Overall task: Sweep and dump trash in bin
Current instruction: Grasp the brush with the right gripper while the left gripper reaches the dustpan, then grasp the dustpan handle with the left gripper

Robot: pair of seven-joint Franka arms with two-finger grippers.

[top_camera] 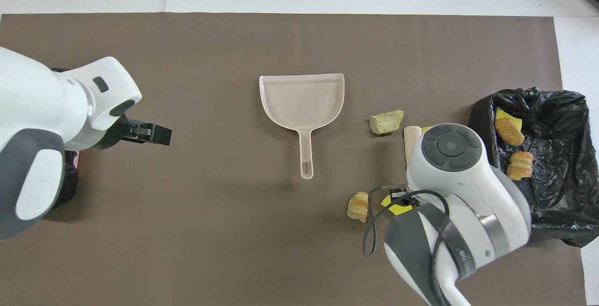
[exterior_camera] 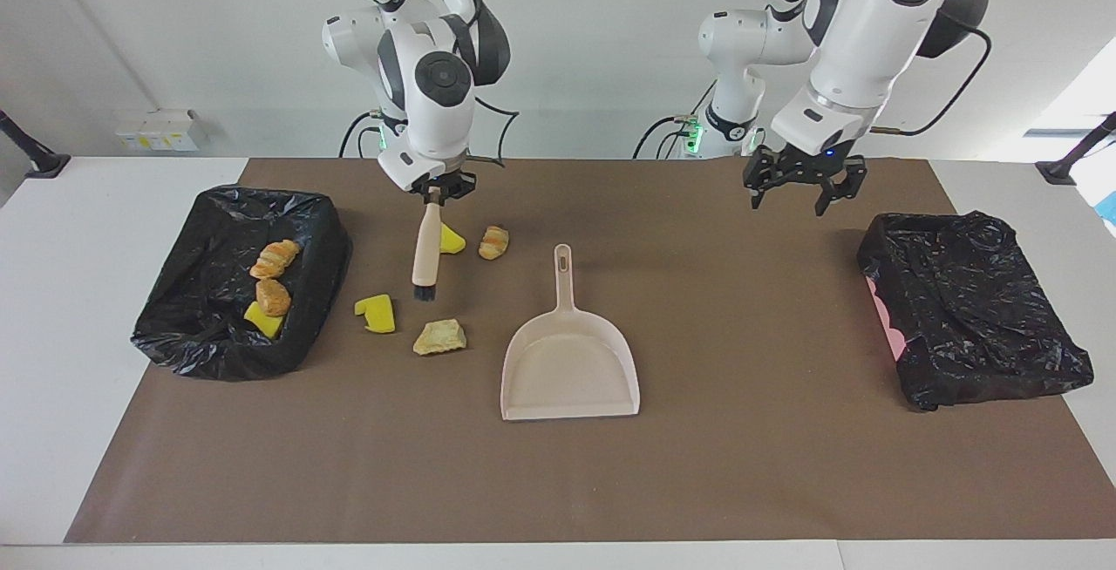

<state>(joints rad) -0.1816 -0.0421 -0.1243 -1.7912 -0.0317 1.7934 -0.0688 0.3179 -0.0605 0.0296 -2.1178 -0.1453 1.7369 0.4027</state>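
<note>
Sweeping is the step in hand. The right pincer (exterior_camera: pixel 433 193) is clamped on the top of the brush (exterior_camera: pixel 425 252), which hangs below it, tilted slightly, bristles low over the mat among the loose trash. Four scraps lie on the bench: a yellow sponge (exterior_camera: pixel 452 240) just beside the brush handle, a bread roll (exterior_camera: pixel 493 241) toward the dustpan (exterior_camera: pixel 568 361) from the pincer, a second sponge (exterior_camera: pixel 376 312) and a tan chunk (exterior_camera: pixel 439 336) below the bristles and farther from the robots. Three more pieces already sit in the lined bin (exterior_camera: pixel 209 352) at the right arm's end, outboard of the pincer.

To do the step well, in this inspector's judgement, the bristles should come down on the bin-ward side of each scrap and push it toward the dustpan mouth, which opens away from the robots; the pan will likely need steadying or turning first, since the scraps lie to its flank, not before its lip.

The right arm reaches down steeply, wrist near vertical. The left pincer (exterior_camera: pixel 802 179) hangs with fingers apart over bare mat, the second bin (exterior_camera: pixel 968 308) lying outboard of it and the dustpan handle inboard, holding nothing.
</note>
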